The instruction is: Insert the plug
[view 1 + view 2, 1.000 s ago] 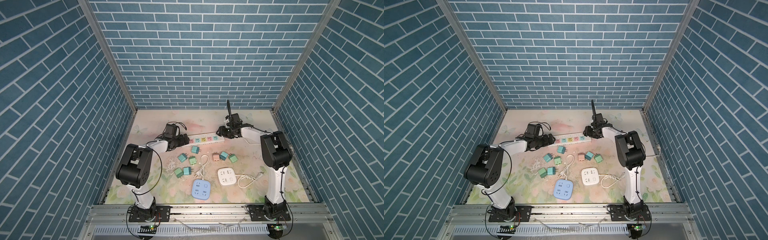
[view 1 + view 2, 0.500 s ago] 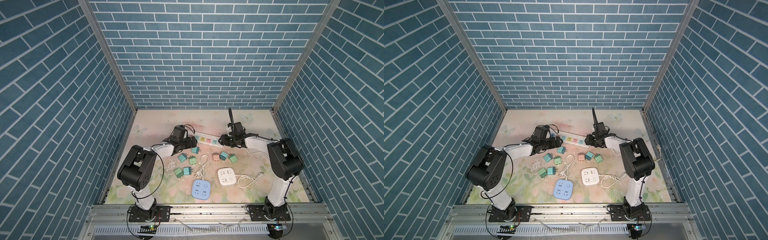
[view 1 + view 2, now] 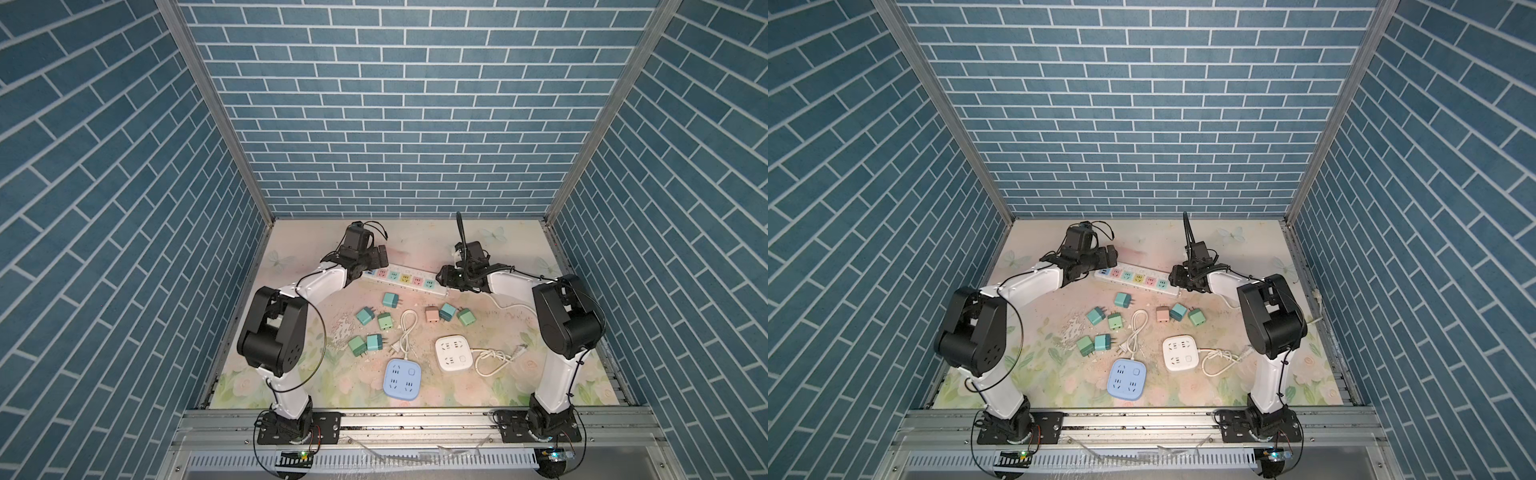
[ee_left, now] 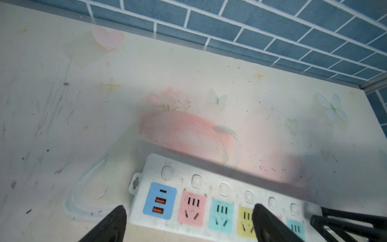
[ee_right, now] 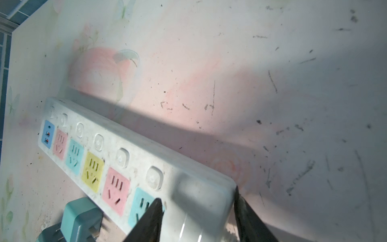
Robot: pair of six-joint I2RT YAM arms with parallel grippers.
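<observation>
A white power strip (image 3: 399, 281) (image 3: 1133, 280) with coloured sockets lies slantwise at the back of the mat. My right gripper (image 3: 441, 279) (image 5: 196, 194) is closing on its cable end, one finger at each long side. My left gripper (image 3: 380, 258) (image 4: 188, 206) hangs open above the strip's other end (image 4: 182, 182), over the blue USB and pink sockets, and holds nothing. Several loose plugs lie in front of the strip. They are teal (image 3: 390, 300), green and one pink (image 3: 432, 314). A teal plug (image 5: 81, 218) lies close to the strip (image 5: 136, 167). None is in a socket.
A blue square socket block (image 3: 401, 379) and a white one (image 3: 454, 352) with a coiled cord (image 3: 492, 357) sit near the front. A looped white cable (image 3: 405, 332) lies between the plugs. Brick walls close the back and both sides.
The left gripper has risen from beside the strip's left end to above it, its jaws a little wider. The right gripper has shifted at the cable end, and the strip's angle has changed slightly.
</observation>
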